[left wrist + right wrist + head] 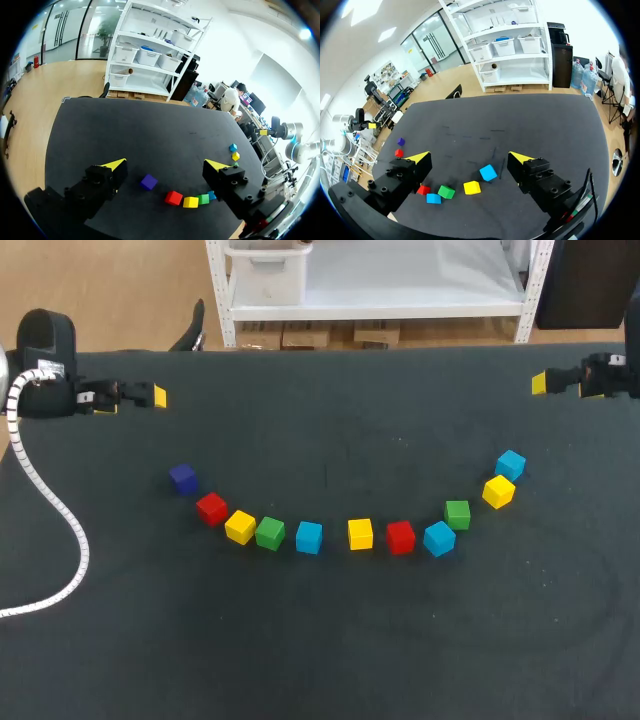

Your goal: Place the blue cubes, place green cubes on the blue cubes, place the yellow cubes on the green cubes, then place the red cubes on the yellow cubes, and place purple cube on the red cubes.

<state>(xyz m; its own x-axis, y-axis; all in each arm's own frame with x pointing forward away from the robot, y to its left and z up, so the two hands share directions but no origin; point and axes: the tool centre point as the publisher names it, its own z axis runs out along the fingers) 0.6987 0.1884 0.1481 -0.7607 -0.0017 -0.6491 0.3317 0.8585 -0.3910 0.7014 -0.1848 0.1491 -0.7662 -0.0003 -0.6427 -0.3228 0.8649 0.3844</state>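
Dark bench cloth carries eleven single cubes in a shallow arc, none stacked. Starting at the left end you have the purple cube, red cube, yellow cube, green cube and blue cube, all close together. Past a small gap come the second yellow cube, second red cube, second blue cube, second green cube, third yellow cube and third blue cube. Your left arm sits at the far left edge and your right arm at the far right. The left jaws and right jaws are spread wide, hold nothing, and are well apart from the cubes.
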